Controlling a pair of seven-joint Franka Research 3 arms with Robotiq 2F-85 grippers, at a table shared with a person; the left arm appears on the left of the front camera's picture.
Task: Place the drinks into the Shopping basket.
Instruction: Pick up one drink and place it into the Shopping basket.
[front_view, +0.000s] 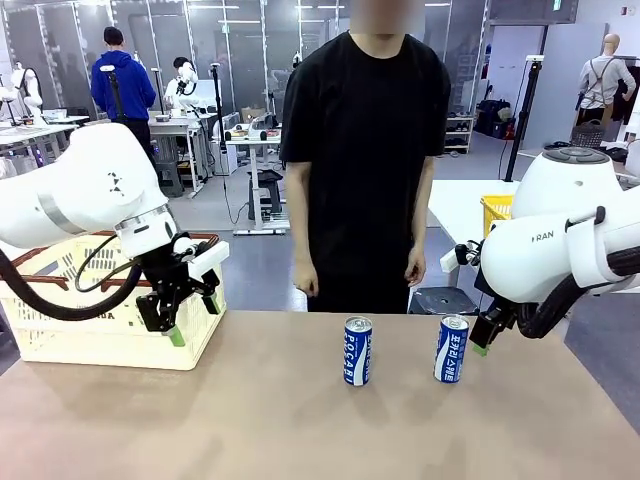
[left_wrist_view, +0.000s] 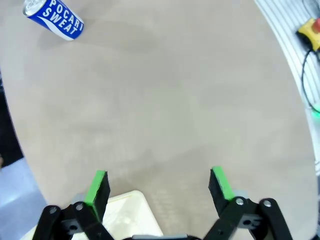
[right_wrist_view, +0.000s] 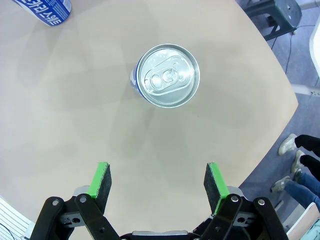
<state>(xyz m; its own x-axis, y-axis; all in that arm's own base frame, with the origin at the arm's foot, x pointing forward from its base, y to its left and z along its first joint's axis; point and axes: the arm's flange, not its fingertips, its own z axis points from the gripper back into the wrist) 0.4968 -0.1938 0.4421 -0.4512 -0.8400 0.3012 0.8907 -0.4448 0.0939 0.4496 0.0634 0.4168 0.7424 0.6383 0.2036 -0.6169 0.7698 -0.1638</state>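
Tabletop: tan wooden surface (front_view: 300, 430), bare across its whole near half; a person in a black shirt stands behind the far edge with both hands hanging clear of it.
Shopping basket: large cream plastic lattice-sided basket with brown rim and handles (front_view: 60, 340), standing at the surface's left edge towards the far side; in the left wrist view one cream corner (left_wrist_view: 127, 212) shows below the fingers.
Left gripper: (front_view: 196, 320) hangs at the basket's near right corner, jaws spread wide and empty (left_wrist_view: 159, 179), with bare surface stretching ahead of them.
Left can: slim blue-and-white metal can with white lettering (front_view: 357, 351), upright near the middle of the far edge, well apart from the basket (left_wrist_view: 54, 18), with open surface on every side.
Right can: second blue-and-white metal can (front_view: 451, 349), upright, near the first but not touching it, closer to the right edge.
Right gripper: (front_view: 483, 345) just beside the right can on its right-edge side, released and holding nothing; from its wrist (right_wrist_view: 156, 172) the can's silver top (right_wrist_view: 167, 75) lies ahead of the fingers, not between them, and the left can (right_wrist_view: 45, 9) sits farther off.
Room right: the surface's right edge slants straight, well clear of the right can.
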